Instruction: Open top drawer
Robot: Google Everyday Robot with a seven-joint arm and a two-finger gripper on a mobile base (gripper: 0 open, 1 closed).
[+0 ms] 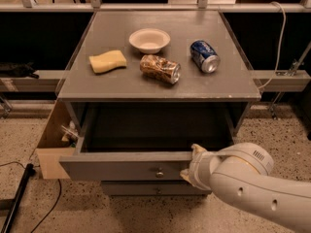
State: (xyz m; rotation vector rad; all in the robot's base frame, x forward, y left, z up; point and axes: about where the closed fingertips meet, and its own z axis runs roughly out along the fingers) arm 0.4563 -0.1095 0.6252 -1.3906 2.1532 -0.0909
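Since the top drawer (121,168) stands well out from the cabinet, its dark inside open to view below the worktop (116,89), the task looks all but done. What may be left is a last bit of travel, if the runners allow any, and getting clear of the front panel. The small brass knob (159,173) at the panel's centre is bare. The gripper (192,165) sits to the right of the knob, against the panel's top edge, at the end of the white arm (252,183); whether it is clamped there or released I cannot tell. Beneath, a narrower drawer front (141,189) is closed. On the worktop lie a yellow sponge (107,61), a white bowl (149,39), a crumpled brown can (160,68) and a blue can (204,56), all well apart from the drawer. A cardboard box (51,147) stands by the cabinet's left side.
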